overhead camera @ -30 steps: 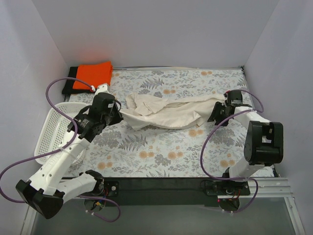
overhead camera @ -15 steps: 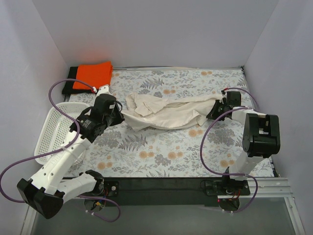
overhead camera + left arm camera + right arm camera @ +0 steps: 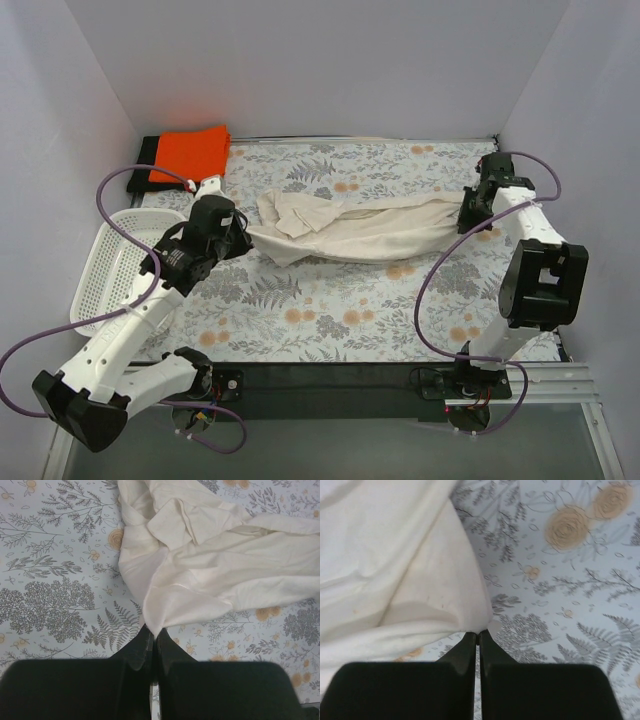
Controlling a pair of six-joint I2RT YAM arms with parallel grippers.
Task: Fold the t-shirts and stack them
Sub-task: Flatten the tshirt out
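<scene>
— What has the left gripper (image 3: 152, 632) got?
— Its jaws are pinched tight on one end of the crumpled cream cotton t-shirt (image 3: 210, 575). The right gripper (image 3: 477, 634) clamps the opposite end, and the shirt is strung between them over the floral table (image 3: 330, 310).
— The others?
— A folded bright orange t-shirt (image 3: 190, 152) lies in the far left corner on a black t-shirt (image 3: 138, 178), which is mostly hidden beneath.

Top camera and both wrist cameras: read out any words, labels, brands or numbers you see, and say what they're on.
Nothing can be read in any view.
On the left arm: a small white marking, too small to read.
On the cream t-shirt, orange t-shirt and basket: no print visible.
</scene>
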